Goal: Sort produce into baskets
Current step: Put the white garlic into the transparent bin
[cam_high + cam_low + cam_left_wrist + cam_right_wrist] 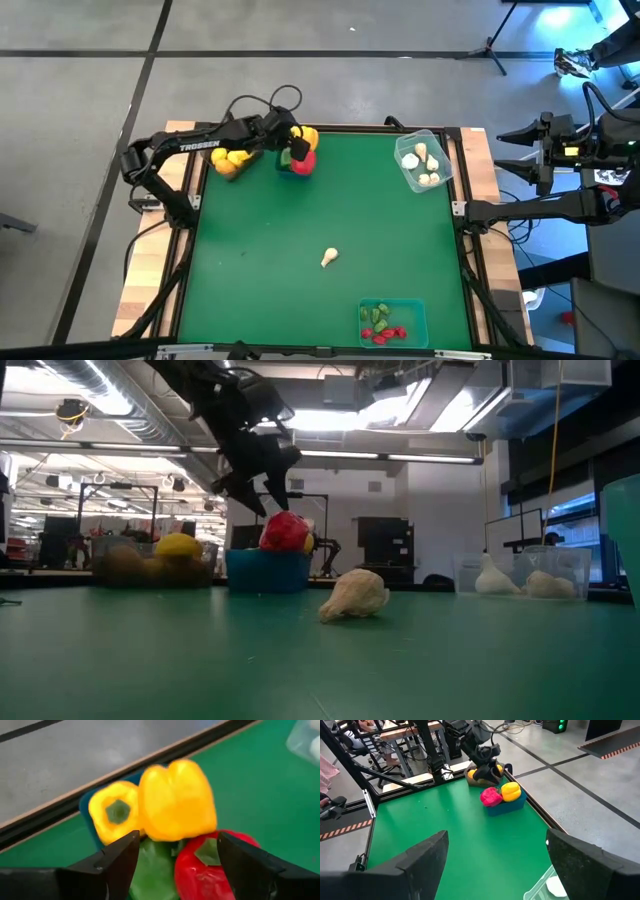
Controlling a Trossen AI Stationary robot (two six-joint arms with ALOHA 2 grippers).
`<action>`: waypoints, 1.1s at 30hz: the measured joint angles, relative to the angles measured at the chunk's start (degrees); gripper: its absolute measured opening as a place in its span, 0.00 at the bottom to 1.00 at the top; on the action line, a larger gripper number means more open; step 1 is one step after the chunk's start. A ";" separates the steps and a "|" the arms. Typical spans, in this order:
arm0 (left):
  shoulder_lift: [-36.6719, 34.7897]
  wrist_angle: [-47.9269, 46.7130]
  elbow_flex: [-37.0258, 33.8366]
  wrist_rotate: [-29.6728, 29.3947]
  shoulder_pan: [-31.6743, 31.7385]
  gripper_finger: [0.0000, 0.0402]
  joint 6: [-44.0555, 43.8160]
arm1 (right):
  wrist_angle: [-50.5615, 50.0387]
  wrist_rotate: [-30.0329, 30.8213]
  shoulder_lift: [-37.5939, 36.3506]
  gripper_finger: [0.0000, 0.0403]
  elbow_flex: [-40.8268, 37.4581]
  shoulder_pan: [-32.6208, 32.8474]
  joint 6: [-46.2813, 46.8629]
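In the high view the left gripper hovers at the upper left of the frame over the blue basket, where yellow, green and red peppers are heaped. Just left of it sits the dark basket of yellow-orange fruits. The left wrist view alone shows the fingers spread, holding nothing, with two yellow peppers, a green pepper and a red one piled beneath them. The low view shows the gripper just above the red pepper, apart from it.

A garlic piece lies alone at mid-counter, lower centre; in the low view it is nearest the camera. The teal basket at the bottom holds green and red bits. The clear basket at upper right holds white pieces.

The right gripper waits off the counter's right edge; its own view shows its fingers spread wide.
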 joint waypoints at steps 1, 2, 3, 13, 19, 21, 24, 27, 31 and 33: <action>-0.50 0.17 0.00 0.42 0.21 0.65 -0.17 | 0.00 0.00 0.00 0.81 0.00 0.00 -0.01; -0.92 0.36 0.00 0.92 0.34 0.65 -0.54 | 0.00 0.00 0.00 0.81 0.00 0.02 -0.01; -1.29 0.37 0.00 1.67 0.51 0.65 -1.14 | 0.00 0.00 0.00 0.81 0.00 0.02 -0.01; -6.55 5.68 0.24 16.62 -5.65 0.65 -2.15 | 0.02 0.00 -0.02 0.81 0.00 0.02 -0.01; -7.24 10.55 1.90 13.54 -20.66 0.65 -1.61 | 0.00 0.00 -0.02 0.81 0.00 0.02 -0.03; -6.41 12.09 1.90 8.64 -25.76 0.65 -2.45 | 0.00 0.00 -0.02 0.81 0.00 0.01 -0.17; -5.08 13.00 1.90 -2.44 -31.87 0.65 -6.01 | 0.03 0.00 -0.02 0.81 0.00 0.02 -0.37; -2.83 13.17 1.95 -12.09 -37.55 0.65 -7.41 | 0.02 0.00 -0.02 0.81 0.00 0.02 -0.40; 1.76 14.14 1.95 -18.54 -42.94 0.65 -9.04 | 0.02 0.00 -0.02 0.81 0.00 0.02 -0.72; 4.27 15.04 1.95 -19.98 -44.40 0.65 -11.78 | 0.03 0.00 -0.02 0.81 0.00 0.01 -1.26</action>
